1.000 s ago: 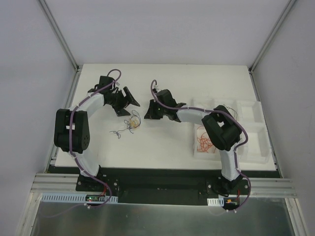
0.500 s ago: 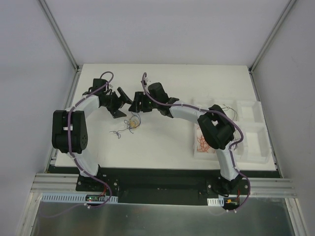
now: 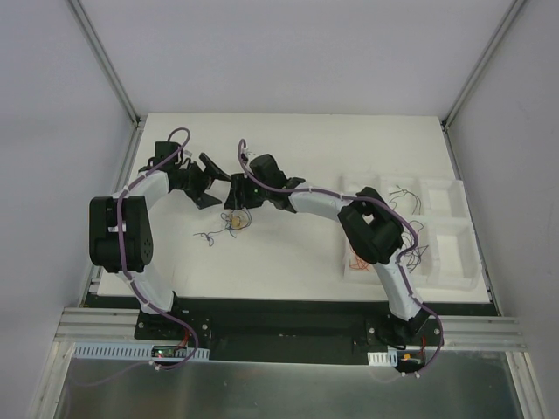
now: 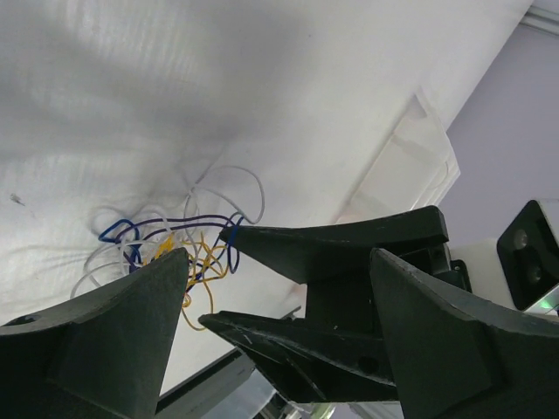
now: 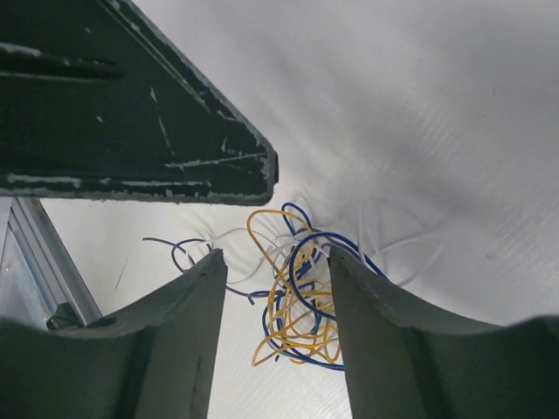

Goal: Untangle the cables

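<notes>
The cables (image 3: 233,222) lie as a small tangle of yellow, blue and pale wires on the white table, with thin dark strands (image 3: 209,236) trailing to the left. My right gripper (image 3: 234,197) hangs just above the tangle, open. In the right wrist view the cables (image 5: 301,301) sit between its two spread fingers (image 5: 175,340), and nothing is pinched. My left gripper (image 3: 213,182) is open, close to the left of the right one. In the left wrist view the cables (image 4: 170,244) lie beyond its fingers (image 4: 113,340), and the right gripper's black fingers (image 4: 341,244) cross between them.
A white foam tray (image 3: 454,229) with several compartments stands at the right. One compartment holds orange-red wires (image 3: 357,261), others hold thin dark wires (image 3: 403,192). The left gripper's finger (image 5: 131,105) fills the upper left of the right wrist view.
My right arm has moved a little left to above the tangle and its jaws have opened. My left gripper has drawn back a little to the left.
</notes>
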Robot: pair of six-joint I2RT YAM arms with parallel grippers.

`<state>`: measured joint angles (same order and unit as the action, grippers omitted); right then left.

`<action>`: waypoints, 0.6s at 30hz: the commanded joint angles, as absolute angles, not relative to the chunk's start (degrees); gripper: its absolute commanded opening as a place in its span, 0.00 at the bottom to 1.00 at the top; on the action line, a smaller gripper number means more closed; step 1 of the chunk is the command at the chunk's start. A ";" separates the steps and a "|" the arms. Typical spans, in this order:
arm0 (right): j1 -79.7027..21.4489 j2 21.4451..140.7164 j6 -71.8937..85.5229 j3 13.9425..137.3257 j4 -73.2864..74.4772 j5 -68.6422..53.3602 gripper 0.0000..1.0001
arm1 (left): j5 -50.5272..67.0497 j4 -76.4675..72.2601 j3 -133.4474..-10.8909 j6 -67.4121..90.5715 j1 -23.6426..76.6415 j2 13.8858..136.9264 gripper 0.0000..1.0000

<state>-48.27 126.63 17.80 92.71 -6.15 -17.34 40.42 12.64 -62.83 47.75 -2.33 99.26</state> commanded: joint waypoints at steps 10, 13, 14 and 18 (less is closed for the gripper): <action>-50.45 120.94 12.13 89.82 -3.17 -9.23 0.45 | 45.09 8.61 -61.88 50.10 -1.32 100.02 0.83; -50.45 119.62 12.30 89.56 -3.08 -8.26 0.37 | 45.26 8.26 -61.52 50.27 -0.18 100.63 0.83; -50.36 119.10 12.30 89.47 -3.16 -8.52 0.37 | 45.61 8.00 -61.52 50.36 -0.18 101.07 0.83; -50.36 117.51 13.27 88.25 -4.04 -9.40 0.19 | 47.19 7.38 -61.70 51.06 2.28 103.09 0.83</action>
